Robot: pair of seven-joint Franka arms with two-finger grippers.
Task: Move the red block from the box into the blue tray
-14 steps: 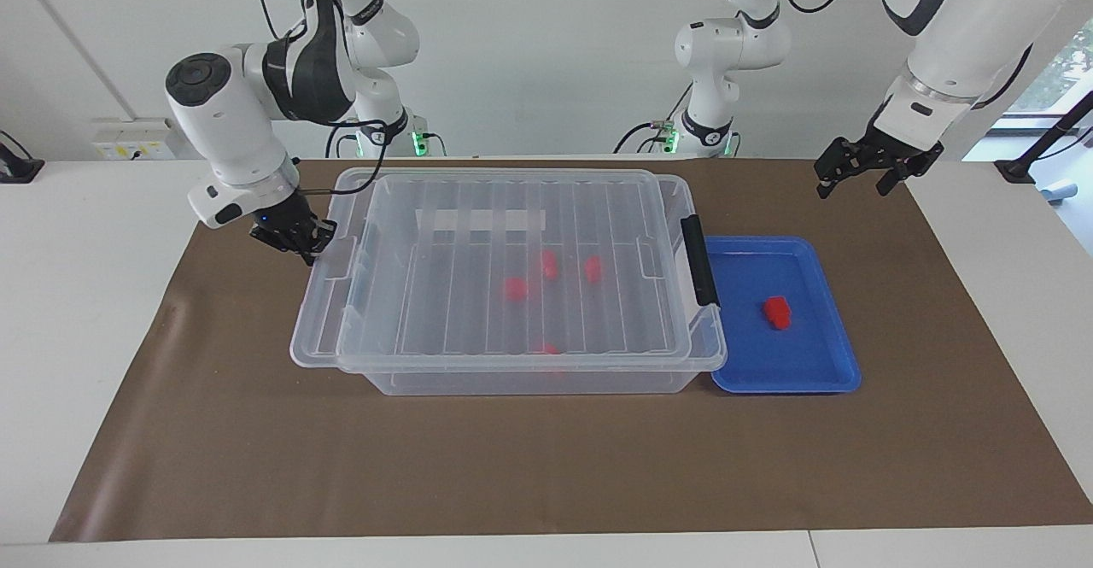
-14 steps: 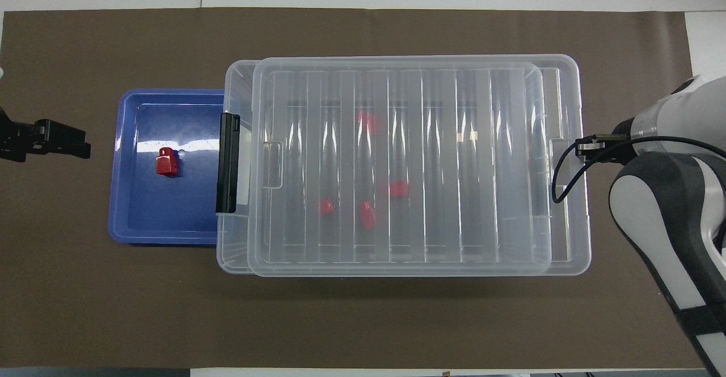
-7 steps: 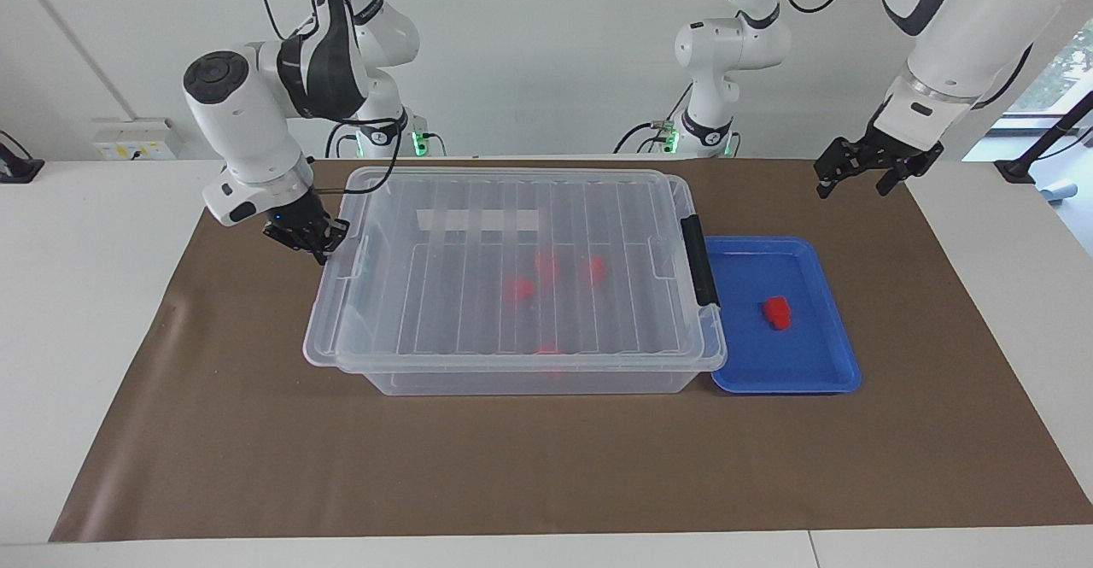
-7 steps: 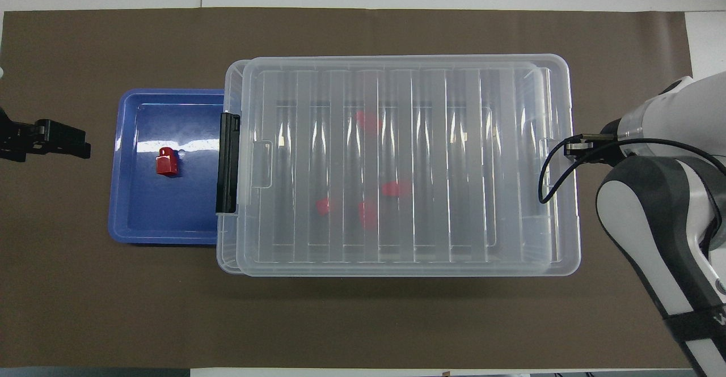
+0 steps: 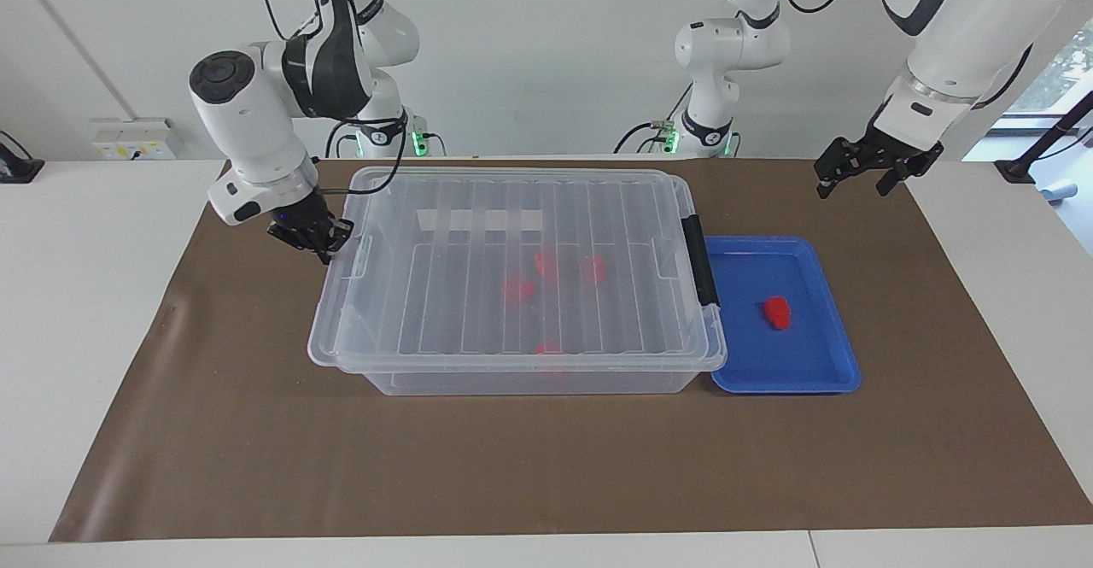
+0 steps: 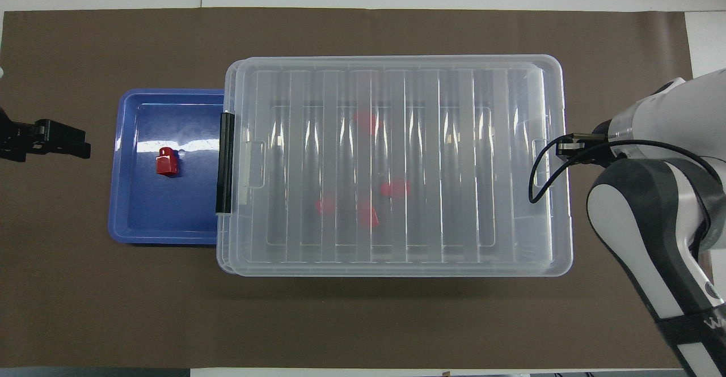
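1. The left claw (image 5: 852,184) hangs spread and empty over the brown mat (image 5: 256,465) at the left arm's end of the bench (image 5: 85,337). This arm waits.
2. The right claw (image 5: 320,243) has its fingertips pressed together. It sits low at the lid's (image 5: 512,209) edge, at the right arm's end of the box (image 5: 512,380). Whether it touches the lid I cannot tell.
3. The lid lies flat on the box and covers nearly all of it.
4. Several red blocks (image 5: 517,289) show dimly through the lid, on the box floor.
5. A black clip (image 5: 700,260) sits on the box's end toward the left arm.
6. The tray (image 5: 820,376) lies just beside that end, touching the box.
7. One red block (image 5: 777,312) rests in the tray, near its middle, apart from the rim.
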